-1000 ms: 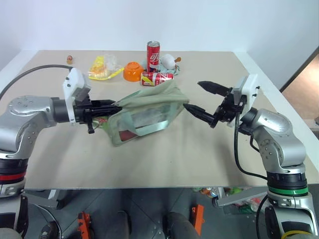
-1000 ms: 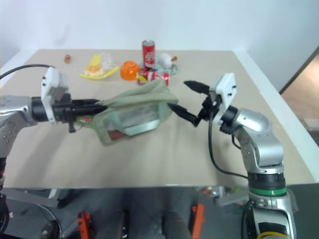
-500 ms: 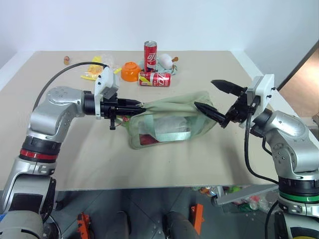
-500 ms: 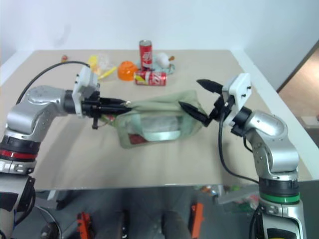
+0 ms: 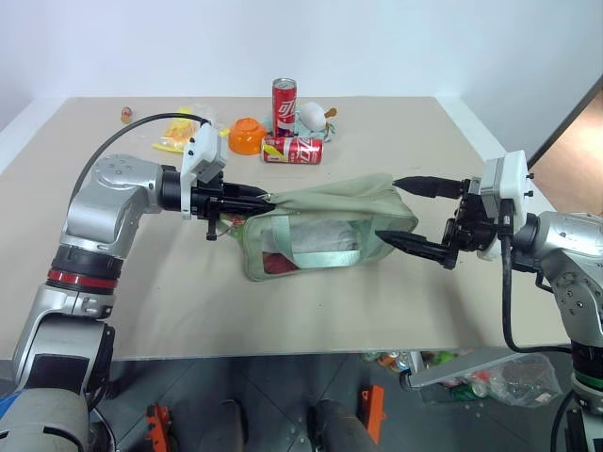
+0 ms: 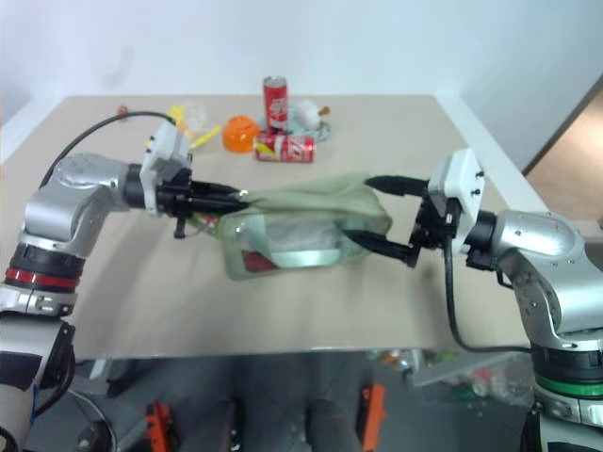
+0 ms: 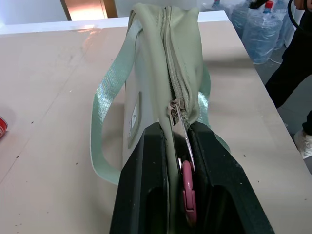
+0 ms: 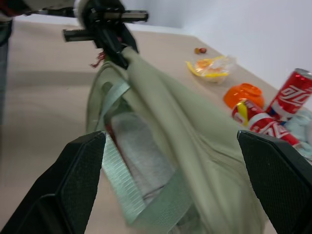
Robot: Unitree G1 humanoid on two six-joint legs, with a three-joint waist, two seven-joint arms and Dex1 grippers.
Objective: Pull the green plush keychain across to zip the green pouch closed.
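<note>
Clearly the green pouch point(image 5: 320, 226) is sitting on the table point(image 5: 141, 301) between the two arms, its left end being pinched at the zipper pull point(image 7: 179, 114) by the left gripper point(image 5: 247, 197), whose jaws are pressing together on the pull. At the pouch's other end the right gripper point(image 5: 407, 212) is spreading its jaws wide, one finger above and one below that end, gripping nothing. Closer in, the left wrist view is showing a pink ring point(image 7: 187, 187) lying between the closed fingers, while the head views are showing two red cans point(image 5: 288, 102) and an orange bowl point(image 5: 250, 135) farther back on the table.
</note>
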